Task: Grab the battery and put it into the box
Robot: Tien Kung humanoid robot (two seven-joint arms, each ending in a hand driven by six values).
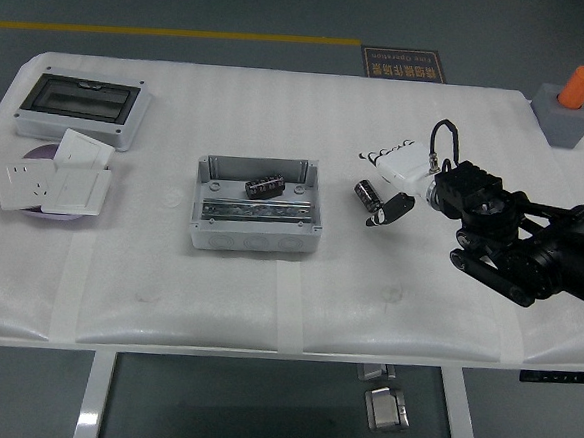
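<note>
— Battery is lying inside the box, toward its back wall, on its side. From my end that part of the job looks done. A second small dark cylinder lies on its side on the bench just beside my right robot hand.

— Is the hand holding that one?

— No. The right robot hand is spread, white fingers splayed over the bench, thumb near the cylinder, gripping nothing. I can't tell if it touches. The left arm is out of my view.

— If you go for that cylinder, how do you expect it to behave?

— I judge it light and rigid, with a smooth round wall that may slip or roll if nudged. It's lying down now, so a sideways bump could roll it. I'd pinch it across the middle of the body, thumb opposing two fingers, rather than at the end caps.

— Anything nearby to avoid?

— The box is well apart to the left; the orange-topped grey block sits at the far right corner, clear of the reach.
</note>
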